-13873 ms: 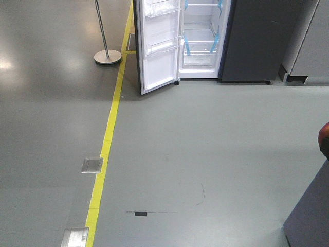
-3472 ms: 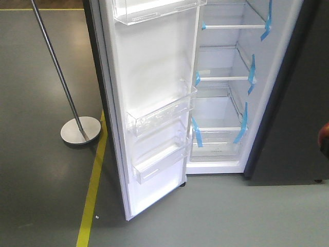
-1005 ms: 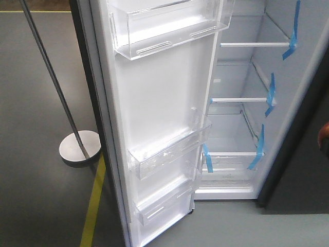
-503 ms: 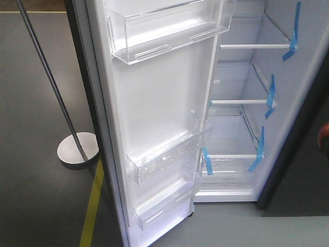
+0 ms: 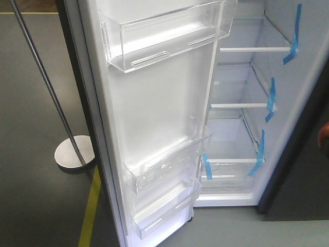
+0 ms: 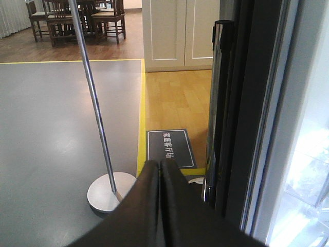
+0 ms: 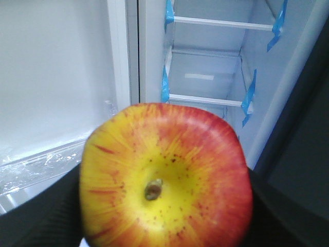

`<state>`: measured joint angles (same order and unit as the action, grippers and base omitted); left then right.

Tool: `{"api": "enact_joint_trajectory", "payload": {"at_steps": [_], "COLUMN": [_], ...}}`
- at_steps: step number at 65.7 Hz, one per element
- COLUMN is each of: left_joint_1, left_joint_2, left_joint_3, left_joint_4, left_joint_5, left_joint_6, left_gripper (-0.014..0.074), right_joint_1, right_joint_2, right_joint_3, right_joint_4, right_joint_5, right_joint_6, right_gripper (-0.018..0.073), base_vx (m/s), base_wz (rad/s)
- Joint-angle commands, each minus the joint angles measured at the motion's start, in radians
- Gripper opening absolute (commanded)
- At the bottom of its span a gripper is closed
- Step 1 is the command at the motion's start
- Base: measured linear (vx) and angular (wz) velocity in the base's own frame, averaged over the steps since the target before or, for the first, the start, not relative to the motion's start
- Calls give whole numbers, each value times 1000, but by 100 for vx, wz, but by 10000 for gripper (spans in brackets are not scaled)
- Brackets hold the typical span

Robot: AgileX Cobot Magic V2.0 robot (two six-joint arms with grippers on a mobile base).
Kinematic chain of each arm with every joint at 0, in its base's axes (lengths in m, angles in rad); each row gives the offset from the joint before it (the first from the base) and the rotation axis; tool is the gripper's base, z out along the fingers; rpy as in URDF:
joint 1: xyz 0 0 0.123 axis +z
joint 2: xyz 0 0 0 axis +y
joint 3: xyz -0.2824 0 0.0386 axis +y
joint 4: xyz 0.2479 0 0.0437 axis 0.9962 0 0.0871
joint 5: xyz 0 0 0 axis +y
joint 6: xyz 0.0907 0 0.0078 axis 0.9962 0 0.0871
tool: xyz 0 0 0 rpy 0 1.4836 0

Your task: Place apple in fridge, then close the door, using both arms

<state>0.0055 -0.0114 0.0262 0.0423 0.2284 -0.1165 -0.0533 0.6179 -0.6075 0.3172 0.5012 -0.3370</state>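
Nearest the right wrist camera, the apple [image 7: 164,180] fills the lower centre of the frame. It is clamped in the right gripper [image 7: 164,200], whose black fingers [image 7: 288,216] press against its left and right sides. Its dimpled yellow end with a brown nub faces the camera, so its core axis runs straight away from the lens towards the fridge [image 7: 216,56]. The red flush lies along its top and right. The apple hangs in front of the open compartment, outside it. Behind it at lower left is a clear door bin [image 7: 36,164] on the white inner face of the door [image 7: 56,67]. Beyond, at upper right, white-edged shelves [image 7: 221,23] carry blue tape strips [image 7: 165,85].

In the left wrist view the left gripper [image 6: 159,195] sits at bottom centre with its two dark fingers pressed flat together. Just past it is a round-based metal stand [image 6: 105,194], and the door's dark outer edge fills the right. Farther off lie a dark floor mat [image 6: 169,148], a yellow floor line [image 6: 141,118] and, at upper left, wooden chairs [image 6: 77,18].

In the front view the door stands wide open at centre, carrying a top bin [image 5: 164,41], a middle bin [image 5: 164,167] and a bottom bin [image 5: 162,211]. Only the white liner shows through their clear walls. Deeper right, the shelves and a clear bottom drawer [image 5: 231,172] show just white walls. A red edge of the apple shows at the right border, mid-height.
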Motion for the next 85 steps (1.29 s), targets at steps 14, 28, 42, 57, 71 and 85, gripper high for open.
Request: {"api": "enact_joint_trajectory", "payload": {"at_steps": [14, 28, 42, 57, 71, 85], "left_joint_1": [-7, -7, -7, -7, -7, -7], "left_joint_2": [-15, -15, -15, -15, -15, -15], "left_joint_3": [19, 19, 19, 19, 19, 19], "left_joint_4": [-9, -9, -9, -9, -9, -9], "left_joint_5": [-73, -73, -73, -73, -73, -73], "left_joint_6": [-3, -3, -3, -3, -3, -3], "left_gripper": [-6, -6, -6, -6, -6, -6], "right_joint_1": [-1, -1, -1, -1, -1, -1], "right_joint_2": [-3, -3, -3, -3, -3, -3], "right_joint_3": [-28, -28, -28, -28, -28, -28], "right_joint_4": [7, 7, 7, 7, 7, 7], "right_joint_5": [-88, -88, -85, -85, -85, -85], "right_joint_6": [-6, -6, -6, -6, -6, -6], "right_gripper": [188, 188, 188, 188, 188, 188], "base_vx": [6, 5, 5, 5, 5, 4], "base_wz": [-1, -1, -1, -1, 0, -1]}}
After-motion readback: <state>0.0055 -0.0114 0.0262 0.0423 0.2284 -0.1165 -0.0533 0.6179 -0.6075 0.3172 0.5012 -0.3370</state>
